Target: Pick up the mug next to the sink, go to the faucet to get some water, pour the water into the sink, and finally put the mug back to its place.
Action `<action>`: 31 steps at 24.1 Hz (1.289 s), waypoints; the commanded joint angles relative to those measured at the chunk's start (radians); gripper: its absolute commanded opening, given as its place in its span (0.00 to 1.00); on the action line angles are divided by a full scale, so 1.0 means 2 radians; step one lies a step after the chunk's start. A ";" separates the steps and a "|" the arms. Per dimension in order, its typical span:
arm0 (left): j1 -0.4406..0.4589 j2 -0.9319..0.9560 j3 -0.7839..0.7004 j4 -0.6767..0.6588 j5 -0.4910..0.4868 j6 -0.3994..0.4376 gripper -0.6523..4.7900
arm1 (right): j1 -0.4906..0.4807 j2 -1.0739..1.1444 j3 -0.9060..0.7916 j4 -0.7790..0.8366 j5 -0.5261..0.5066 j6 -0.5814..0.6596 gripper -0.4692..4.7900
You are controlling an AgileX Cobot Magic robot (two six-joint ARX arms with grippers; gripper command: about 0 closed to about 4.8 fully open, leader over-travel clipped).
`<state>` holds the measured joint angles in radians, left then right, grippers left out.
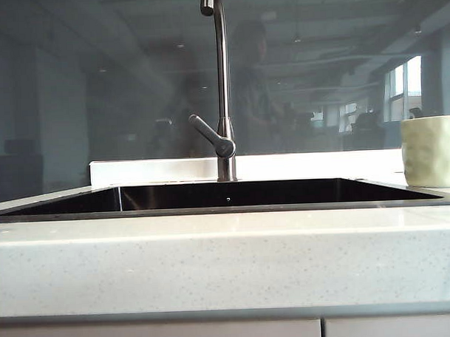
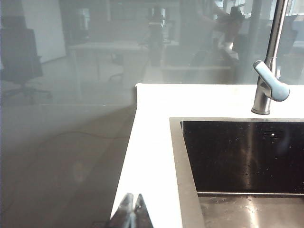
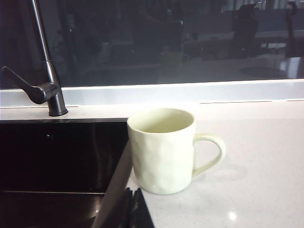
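Note:
The cream dimpled mug (image 3: 164, 151) stands upright on the white countertop beside the sink's metal rim, handle pointing away from the basin; it also shows at the right edge of the exterior view as the mug (image 1: 431, 152). The black sink (image 1: 226, 195) lies in the middle with the steel faucet (image 1: 221, 87) behind it. My right gripper (image 3: 132, 192) is shut and empty, a short way in front of the mug. My left gripper (image 2: 133, 197) is shut and empty over the counter at the sink's (image 2: 242, 156) other side. Neither gripper shows in the exterior view.
A dark glass wall (image 1: 97, 91) rises behind a low white backsplash (image 1: 158, 169). The faucet's lever (image 2: 270, 85) angles out near its base. The speckled counter front (image 1: 228, 264) fills the foreground, and its left end (image 2: 142, 156) drops off to the floor.

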<state>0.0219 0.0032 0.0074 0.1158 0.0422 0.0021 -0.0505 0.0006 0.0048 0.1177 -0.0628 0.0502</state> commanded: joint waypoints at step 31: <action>0.001 0.000 0.001 0.006 0.001 -0.001 0.12 | 0.018 -0.001 -0.002 -0.005 0.027 -0.014 0.08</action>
<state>0.0219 0.0032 0.0074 0.1158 0.0422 0.0025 -0.0132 0.0010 0.0048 0.0902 -0.0109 0.0250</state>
